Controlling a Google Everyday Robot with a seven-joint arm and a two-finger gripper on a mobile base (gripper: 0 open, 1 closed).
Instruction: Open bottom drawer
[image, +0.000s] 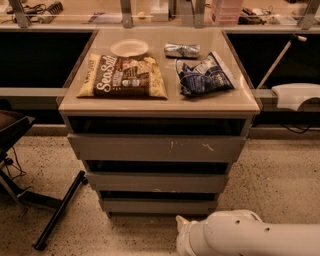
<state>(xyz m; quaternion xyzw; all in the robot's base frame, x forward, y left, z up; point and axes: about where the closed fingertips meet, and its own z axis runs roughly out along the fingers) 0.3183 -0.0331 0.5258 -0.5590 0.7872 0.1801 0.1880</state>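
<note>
Low grey cabinet (165, 102) at ctr, flat matte tan top w/ rounded edges. Three handleless grey fronts stacked below, each w/ a dark gap above.

Bottom drawer (159, 205): lowest of the three, just above the floor. Plain flat front, no marks, narrowest-looking. Seems shut or nearly so; hard to judge from this high angle.

Middle drawer (157, 182): small pale chip on upper edge. Top drawer (157, 148): widest, w/ white scratches right of ctr.

Gripper (181, 221): low at the btm edge, just in front of and below the bottom drawer, apart from it. Only a pale cream tip showing beside the smooth, rounded white arm (250, 235). Claw state: open.

On top: brown crinkly Sea Salt chip bag (122, 76) lying flat, left. Round white plate (129, 48) behind it, touching or nearly. Glossy blue snack bag (204, 75), crumpled, right. Small silver-blue can (182, 50) behind that.

Speckled terrazzo-type floor (280, 175). Black tubular stand leg (60, 210) slanting across the floor, left of the cabinet.
</note>
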